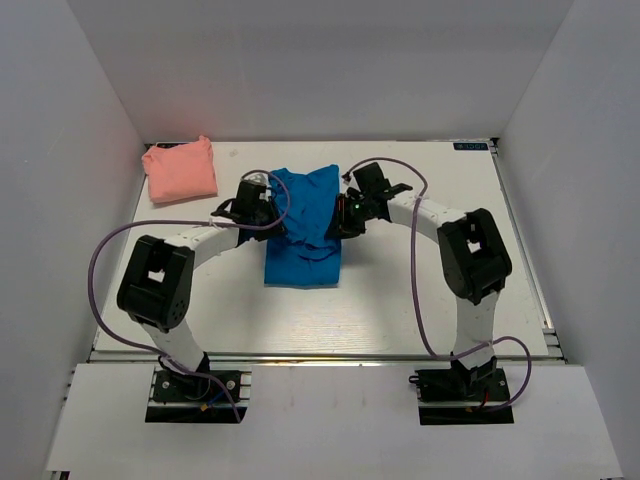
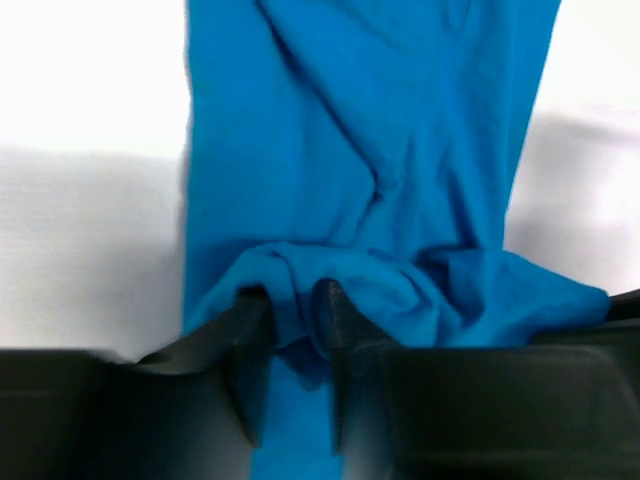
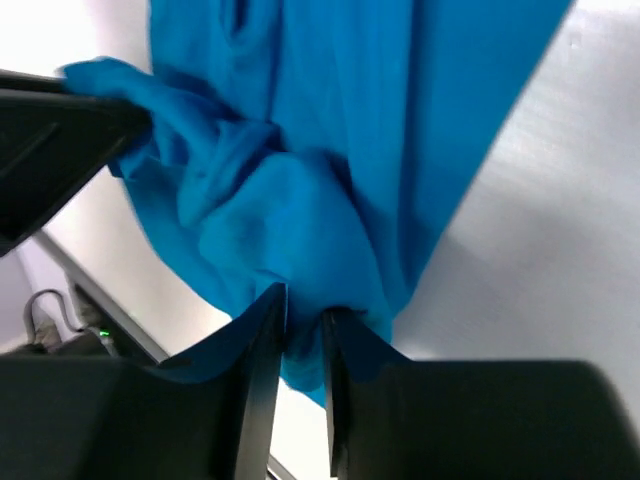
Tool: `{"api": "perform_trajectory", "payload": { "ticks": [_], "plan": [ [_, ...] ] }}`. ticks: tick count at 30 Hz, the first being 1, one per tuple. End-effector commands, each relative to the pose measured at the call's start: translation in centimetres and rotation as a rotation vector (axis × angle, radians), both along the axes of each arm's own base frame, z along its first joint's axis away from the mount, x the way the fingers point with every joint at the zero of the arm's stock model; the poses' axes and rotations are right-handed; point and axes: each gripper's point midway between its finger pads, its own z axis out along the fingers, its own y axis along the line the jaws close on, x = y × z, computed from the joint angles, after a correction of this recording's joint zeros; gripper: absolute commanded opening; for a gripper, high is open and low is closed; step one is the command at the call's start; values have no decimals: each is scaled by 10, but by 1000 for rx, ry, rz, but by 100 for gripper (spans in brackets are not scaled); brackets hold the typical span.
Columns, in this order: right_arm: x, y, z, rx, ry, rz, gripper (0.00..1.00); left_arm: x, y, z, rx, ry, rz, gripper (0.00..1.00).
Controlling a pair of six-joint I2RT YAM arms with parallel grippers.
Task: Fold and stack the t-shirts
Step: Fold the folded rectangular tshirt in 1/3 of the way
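Observation:
The bright blue t-shirt (image 1: 305, 225) lies partly folded in the middle of the table. My left gripper (image 1: 268, 217) is opening at its left edge, with blue cloth (image 2: 370, 150) bunched between the fingers (image 2: 345, 320). My right gripper (image 1: 338, 222) is opening at its right edge, with a wad of blue cloth (image 3: 300, 210) still between the fingers (image 3: 262, 330). The two grippers face each other across the shirt. The salmon pink t-shirt (image 1: 180, 170) sits as a small square bundle at the far left corner of the table, apart from both grippers.
The white table (image 1: 440, 290) is boxed in by white walls at the back and sides. Purple cables (image 1: 100, 260) loop out from both arms over the table. The arm bases (image 1: 195, 385) are bolted at the near edge.

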Motion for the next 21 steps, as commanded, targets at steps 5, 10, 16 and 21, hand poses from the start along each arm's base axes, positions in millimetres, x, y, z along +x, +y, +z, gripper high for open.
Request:
{"api": "perform_trajectory", "payload": {
  "ticks": [5,10,16,21],
  "plan": [
    [41,13,49,313,42,8,44,59,-8,55,-141,-135,6,78],
    [66,-4,52,362,78,-66,72,80,-2,53,-171,-118,22,84],
    [89,-17,64,447,55,-78,74,105,7,58,-222,-126,25,89],
    [89,-39,47,182,-64,-59,80,102,14,76,-214,-159,-13,100]
  ]
}}
